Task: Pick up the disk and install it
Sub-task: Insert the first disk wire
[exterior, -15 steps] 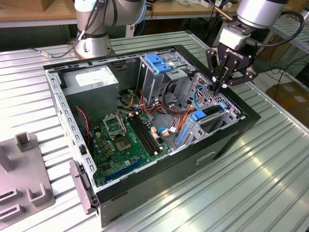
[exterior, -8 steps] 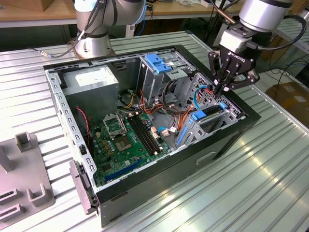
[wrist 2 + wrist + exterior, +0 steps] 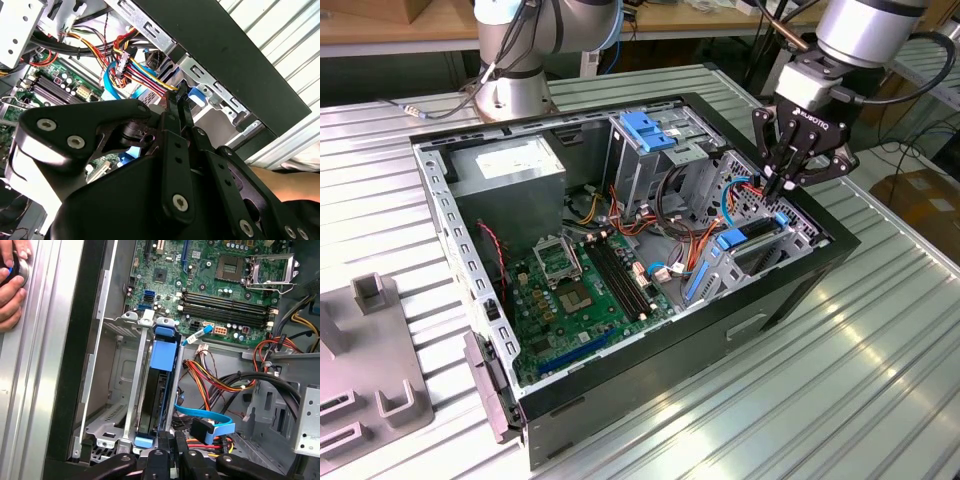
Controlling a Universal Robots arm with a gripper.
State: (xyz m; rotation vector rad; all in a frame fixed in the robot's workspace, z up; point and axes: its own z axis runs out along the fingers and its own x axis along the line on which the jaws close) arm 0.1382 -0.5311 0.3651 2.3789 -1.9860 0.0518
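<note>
The disk (image 3: 161, 385) is seen edge-on in the first wrist view, seated vertically in a metal drive cage (image 3: 131, 405) next to the case's black side wall (image 3: 82, 360). Its blue carrier frame is visible as a blue tab at the end nearer the motherboard (image 3: 220, 285) and a smaller blue tab at the end nearest the gripper. In the exterior view the disk (image 3: 745, 240) is seen as a dark slab w/ blue ends in the cage at the case corner on the exterior view's right.

The gripper (image 3: 788, 182) is positioned directly over that cage in the exterior view, pointing down, tips just above the near end of the disk and the red/blue cables. In the first wrist view the gripper (image 3: 173, 440) is seen just beside the disk's near blue tab; contact can't be confirmed.

Fingers: drawn together w/ almost no gap in both wrist views, black fingers (image 3: 177, 112) nearly parallel. Something thin is clamped between them; disk isn't held, it is sitting in the cage.

A bundle of red, yellow & black wires (image 3: 137, 75) and a flat blue cable (image 3: 205, 417) are seen close by the tips. A person's hand (image 3: 12, 285) is seen resting on the ribbed table (image 3: 880, 340) outside the case in the first wrist view. A grey power supply box (image 3: 510, 165) is sited at the far corner, well apart from the gripper.
</note>
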